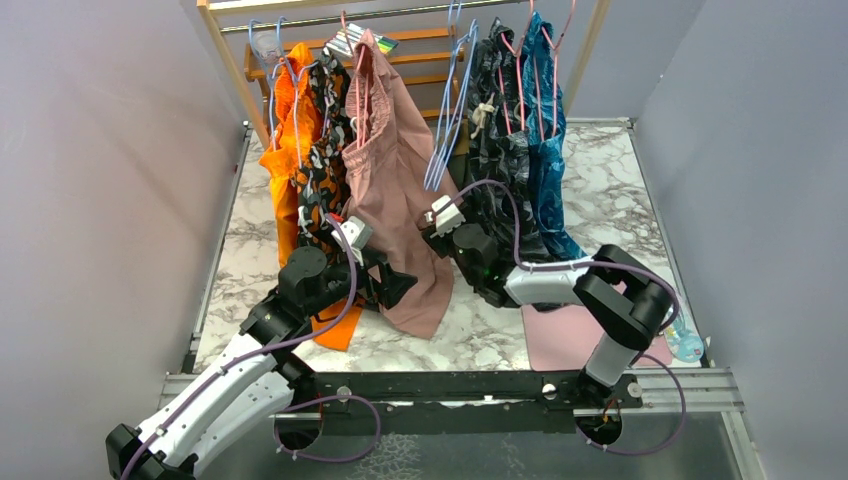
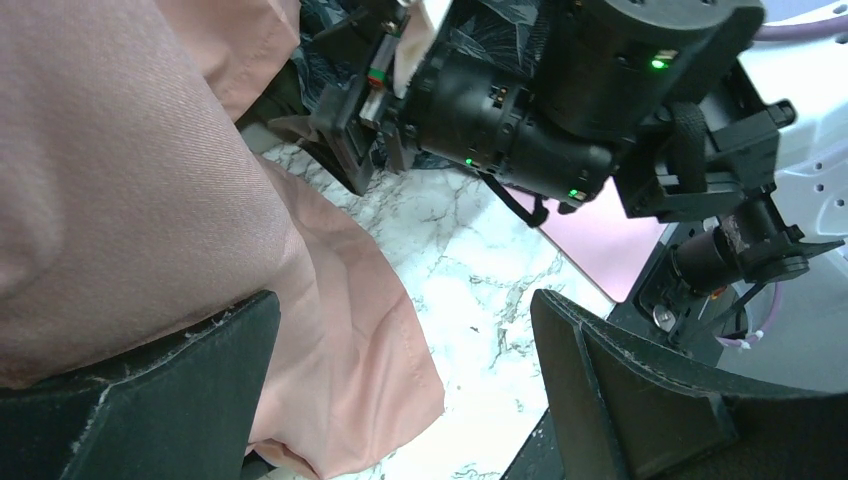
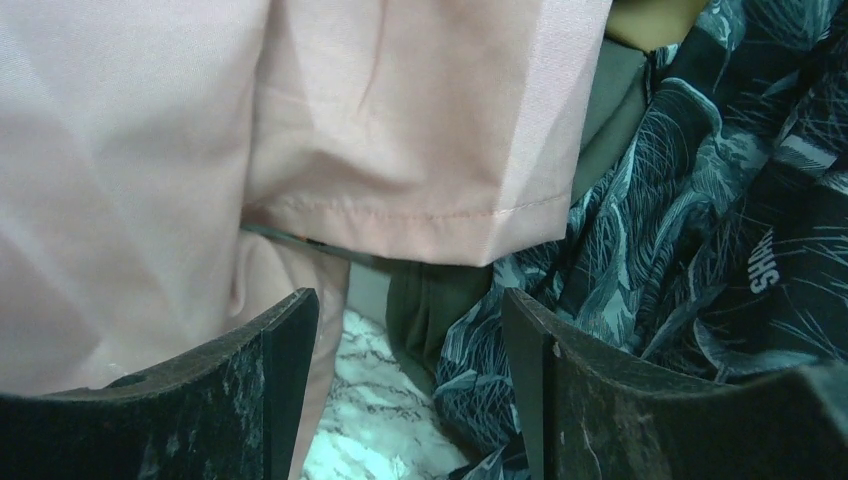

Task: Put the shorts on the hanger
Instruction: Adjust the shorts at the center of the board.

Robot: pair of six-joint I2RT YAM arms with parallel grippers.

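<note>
The step in hand looks like the first reach for the shorts, with nothing grasped yet. Their olive cloth shows best in the right wrist view, as a narrow strip below the hem of the dusty-pink shorts and another patch higher up beside the leaf-print shorts. They are wedged between those 2 garments, just above the tabletop. The right gripper has its fingers spread and points at that strip without touching it. The left gripper is also spread, with pink cloth lying against 1 finger but not pinched. The hanger hangs bare on the rail, among other blue ones, close to the right gripper. Next, the right gripper probably must slip under the pink hem and close on olive cloth alone, and pinching the pink leg with it seems an easy mistake.
</note>
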